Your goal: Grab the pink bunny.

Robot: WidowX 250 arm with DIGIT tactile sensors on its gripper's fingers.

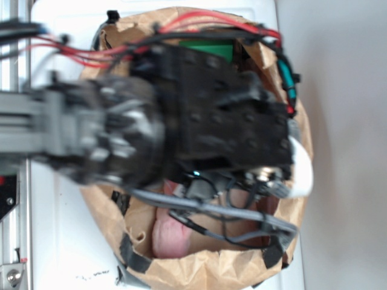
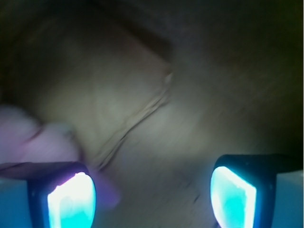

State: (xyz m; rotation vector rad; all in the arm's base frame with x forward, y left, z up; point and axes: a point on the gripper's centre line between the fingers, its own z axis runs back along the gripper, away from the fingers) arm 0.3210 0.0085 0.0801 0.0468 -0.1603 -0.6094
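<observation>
— Where was the pink bunny (image 1: pixel 171 232)?

— Down inside the brown paper bag (image 1: pixel 199 269), near the bag's lower edge in the exterior view. Only a soft pale-pink patch of it showed, below the arm's black body and a few dark cables. In the wrist view the pink bunny (image 2: pixel 33 140) sat at the far left of the frame, blurred, just above the left finger pad.

— And the claw?

— The gripper (image 2: pixel 152 194) was spread wide. Its two glowing cyan pads (image 2: pixel 73 199) stood well apart at the bottom corners of the wrist view, with bare paper between them. Nothing was clamped between the pads. The bunny lay against the outer, upper side of the left one; whether it actually touched could not be told through the blur.

— What else was in the bag?

— A green block (image 1: pixel 207 49) at the top edge, partly hidden behind the arm (image 1: pixel 181 121). Red and black wires (image 1: pixel 181 27) ran across the bag's mouth. The bag rested on a white surface (image 1: pixel 54 229).
</observation>
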